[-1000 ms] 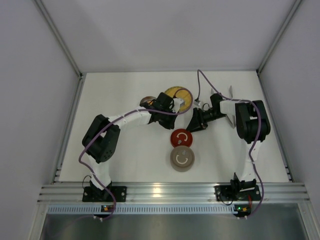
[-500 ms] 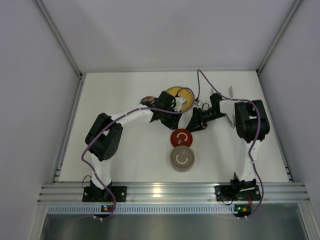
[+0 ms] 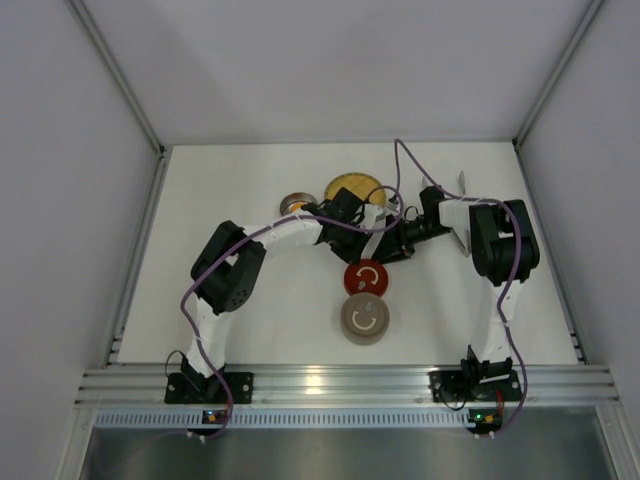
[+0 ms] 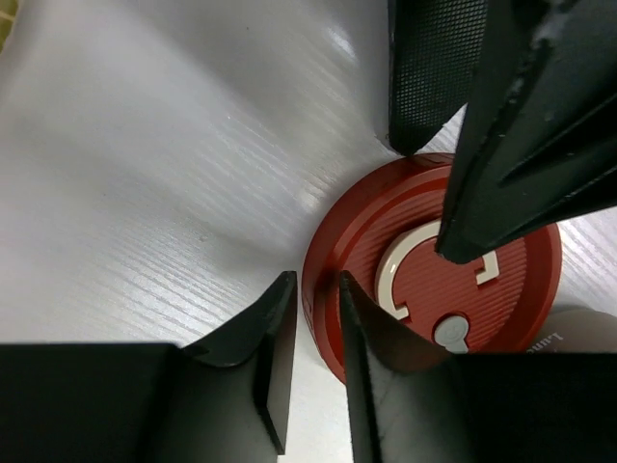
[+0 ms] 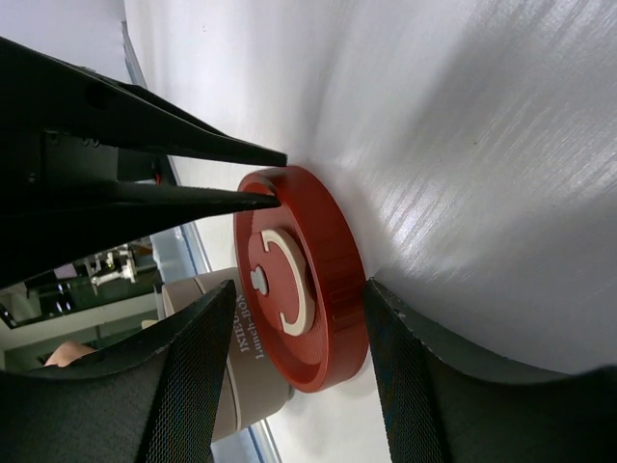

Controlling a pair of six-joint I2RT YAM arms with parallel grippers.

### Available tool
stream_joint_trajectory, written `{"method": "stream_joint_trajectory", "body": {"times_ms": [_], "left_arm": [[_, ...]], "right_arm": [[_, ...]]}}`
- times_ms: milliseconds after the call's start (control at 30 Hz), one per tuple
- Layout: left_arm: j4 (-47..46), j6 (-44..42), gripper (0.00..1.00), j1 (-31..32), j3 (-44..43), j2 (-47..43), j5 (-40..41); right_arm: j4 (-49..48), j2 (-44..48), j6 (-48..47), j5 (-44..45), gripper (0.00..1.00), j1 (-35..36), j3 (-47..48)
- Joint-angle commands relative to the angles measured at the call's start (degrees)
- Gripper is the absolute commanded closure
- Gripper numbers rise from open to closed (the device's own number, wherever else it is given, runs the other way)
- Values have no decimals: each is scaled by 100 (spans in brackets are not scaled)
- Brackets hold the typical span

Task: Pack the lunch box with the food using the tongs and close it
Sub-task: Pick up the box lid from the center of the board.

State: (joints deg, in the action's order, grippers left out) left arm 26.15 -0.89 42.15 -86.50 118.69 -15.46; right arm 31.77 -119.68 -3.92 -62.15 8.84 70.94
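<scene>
- Yellow woven plate: on the table, just beyond the left pincer, partly hidden by it.
- White table: beneath the pincer, glossy and finely ribbed.
- Pale walls: on three sides, well apart from the pincer.
- Metal rail: along the table's near edge, well behind the pincer.

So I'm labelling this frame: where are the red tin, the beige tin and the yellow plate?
red tin point(image 3: 364, 277), top view, centre of its top face.
beige tin point(image 3: 364, 317), top view, centre of its lid.
yellow plate point(image 3: 342, 186), top view, bare left part of its woven surface.
</scene>
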Motion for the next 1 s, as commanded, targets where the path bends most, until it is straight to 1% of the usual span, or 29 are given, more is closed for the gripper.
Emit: {"method": "stream_joint_trajectory", "body": {"times_ms": [0, 167, 200, 233, 467, 800, 933, 967], "left_arm": [[215, -184, 75, 21, -166, 154, 52], [224, -245, 90, 21, -139, 146, 79], [215, -245, 96, 21, -122, 137, 53], [189, -254, 100, 21, -87, 110, 44], [-136, -237, 100, 21, 177, -364, -9], [-444, -228, 100, 21, 405, -804, -44], [-471, -219, 100, 21, 414, -848, -71], [-471, -210, 100, 21, 415, -848, -80]], "right_arm": [[-162, -38, -390, 994, 43, 3, -89], [-153, -56, -399, 1003, 43, 4, -89], [-153, -56, -390, 1003, 43, 4, -89], [-145, -56, -390, 1021, 43, 4, -89], [-118, -21, -407, 1126, 40, 4, -106], [13, -143, -460, 1065, 40, 21, -10], [49, -214, -495, 960, 41, 30, 17], [92, -231, -521, 916, 43, 30, 17]]}}
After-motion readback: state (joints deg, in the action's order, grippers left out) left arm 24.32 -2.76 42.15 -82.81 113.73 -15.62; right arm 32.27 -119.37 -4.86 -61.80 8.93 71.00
